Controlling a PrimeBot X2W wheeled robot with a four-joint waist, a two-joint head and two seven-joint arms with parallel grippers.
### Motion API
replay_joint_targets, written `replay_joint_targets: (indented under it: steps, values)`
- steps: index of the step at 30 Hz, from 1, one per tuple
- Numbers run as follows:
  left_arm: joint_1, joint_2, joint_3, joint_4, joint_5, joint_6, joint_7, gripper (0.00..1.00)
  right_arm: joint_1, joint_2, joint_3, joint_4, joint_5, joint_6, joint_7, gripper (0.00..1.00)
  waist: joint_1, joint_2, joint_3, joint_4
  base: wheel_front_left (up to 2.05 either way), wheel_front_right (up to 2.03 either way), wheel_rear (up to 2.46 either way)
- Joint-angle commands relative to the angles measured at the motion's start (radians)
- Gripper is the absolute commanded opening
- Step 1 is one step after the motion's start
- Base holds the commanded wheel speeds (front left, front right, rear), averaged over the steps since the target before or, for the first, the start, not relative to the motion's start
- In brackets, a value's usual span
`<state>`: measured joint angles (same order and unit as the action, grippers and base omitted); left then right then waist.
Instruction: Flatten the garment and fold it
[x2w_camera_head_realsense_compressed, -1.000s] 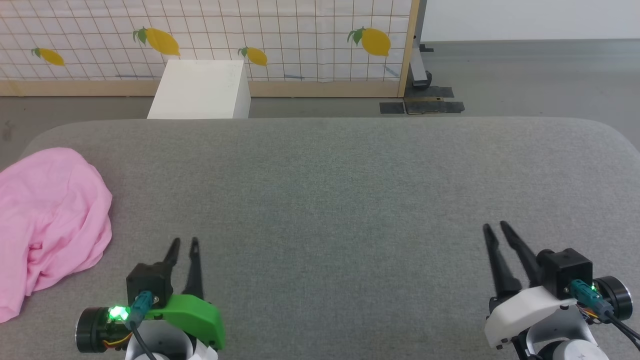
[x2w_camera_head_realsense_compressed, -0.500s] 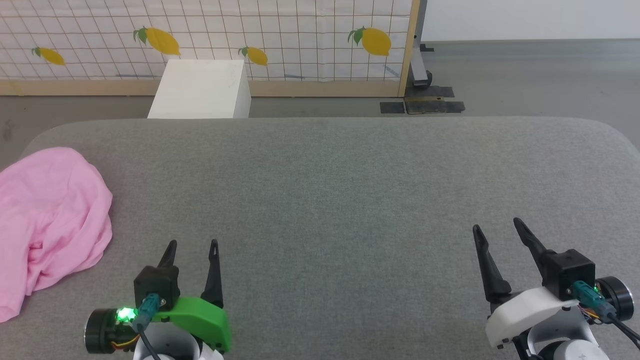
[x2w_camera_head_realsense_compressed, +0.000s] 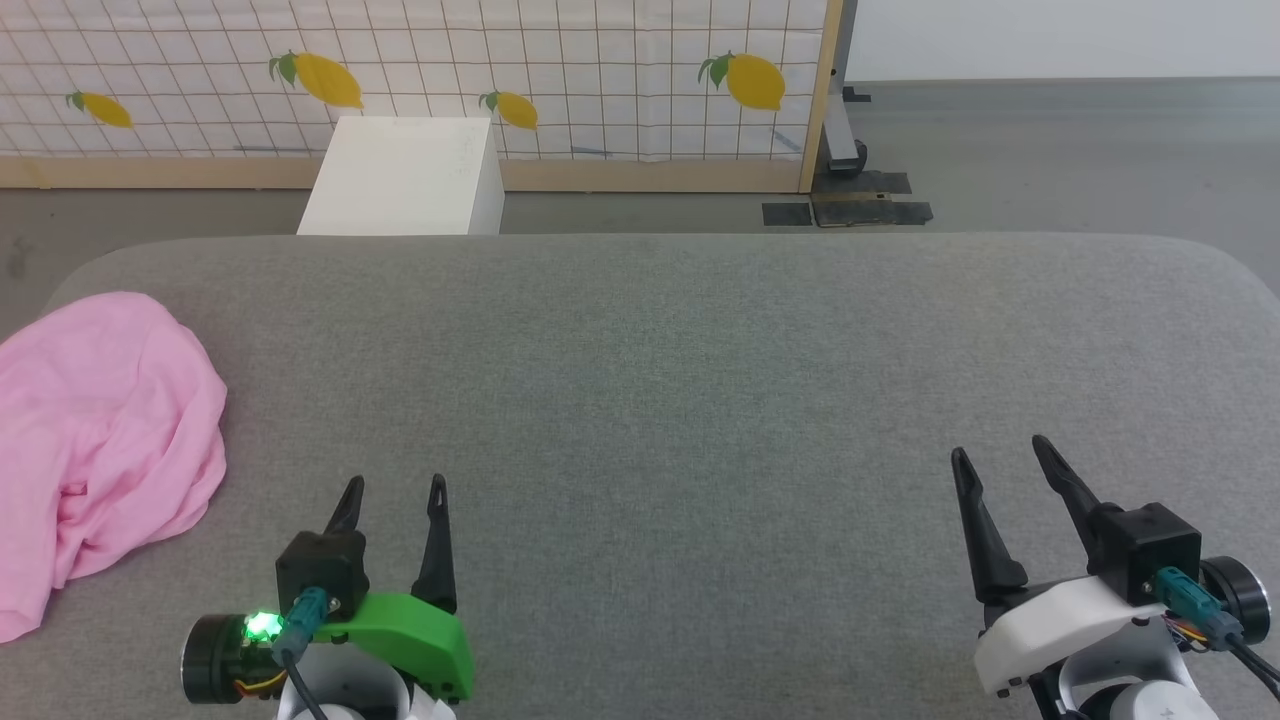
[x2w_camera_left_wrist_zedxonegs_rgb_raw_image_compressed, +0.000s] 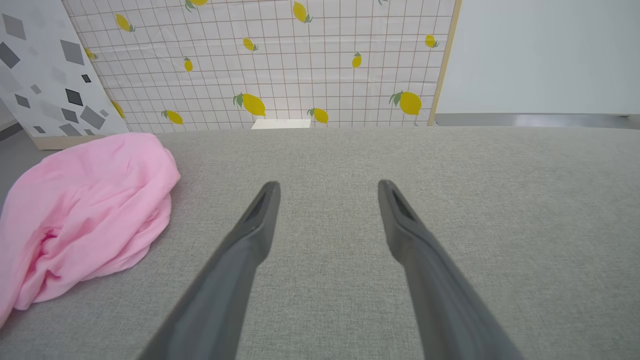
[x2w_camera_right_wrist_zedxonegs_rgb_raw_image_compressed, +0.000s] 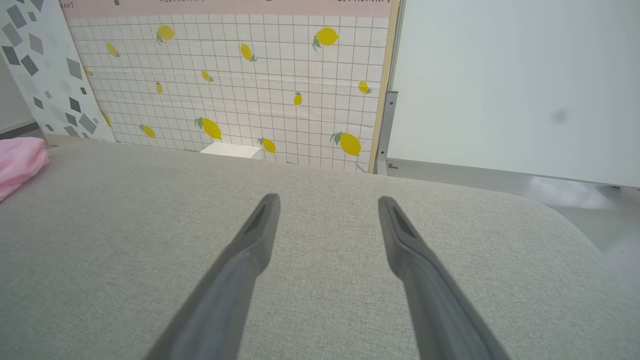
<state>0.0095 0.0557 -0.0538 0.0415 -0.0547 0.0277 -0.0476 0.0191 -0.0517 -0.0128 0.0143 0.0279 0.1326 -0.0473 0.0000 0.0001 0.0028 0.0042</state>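
Garment (x2w_camera_head_realsense_compressed: 105, 450) lies crumpled at far left — untouched; left gripper (x2w_camera_head_realsense_compressed: 393, 488) and right gripper (x2w_camera_head_realsense_compressed: 1000, 448) gape empty — all work remains.

We see a plain light pink garment (x2w_camera_head_realsense_compressed: 100, 440), a flecked grey woven counter (x2w_camera_head_realsense_compressed: 650, 380), a white screen (x2w_camera_head_realsense_compressed: 600, 80) gridded in thin brown lines and dotted with yellow, green-leaved lemons, a plain white box (x2w_camera_head_realsense_compressed: 400, 180), and black-fingered grippers, the left gripper (x2w_camera_head_realsense_compressed: 394, 482) green-shelled, the right gripper (x2w_camera_head_realsense_compressed: 1000, 448) white-shelled.
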Motion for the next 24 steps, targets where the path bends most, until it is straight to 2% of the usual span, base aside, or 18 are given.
replay_joint_targets:
  steps: [1,24]
  values:
    - [-0.020,-0.001,-0.006,0.002,-0.019,0.006,-0.016,1.00,-0.013,0.000,-0.004,0.004,0.012,0.000,-0.015,1.00,0.0000,-0.0001,0.000,0.000,0.00,0.00,0.00]
    - [-0.025,0.009,-0.021,0.018,-0.056,0.021,-0.063,1.00,-0.022,0.001,-0.012,0.015,0.046,-0.001,-0.063,1.00,0.0000,-0.0001,0.005,0.008,0.00,0.00,0.00]
